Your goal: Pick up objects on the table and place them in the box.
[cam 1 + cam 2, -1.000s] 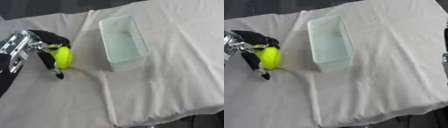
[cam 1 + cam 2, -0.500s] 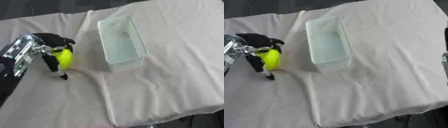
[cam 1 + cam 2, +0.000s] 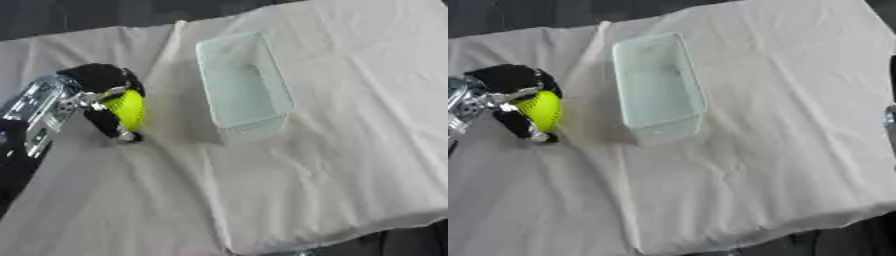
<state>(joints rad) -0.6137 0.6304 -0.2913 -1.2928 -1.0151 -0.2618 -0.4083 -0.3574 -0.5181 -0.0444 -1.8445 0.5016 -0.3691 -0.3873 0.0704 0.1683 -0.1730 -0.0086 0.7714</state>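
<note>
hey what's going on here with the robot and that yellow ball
The robot's left hand has its fingers curled around a yellow-green ball, over the left part of the cloth-covered table. A clear plastic box sits to the ball's right with nothing visible inside, so the ball is not yet in it. No other loose objects show on the cloth. Only a dark sliver shows at the right edge of the right eye view, likely the right arm; the right hand itself is not visible.

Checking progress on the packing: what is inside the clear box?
Nothing shows inside the clear rectangular plastic box; only white cloth is seen through it. The yellow-green ball remains outside, in the left hand.
</note>
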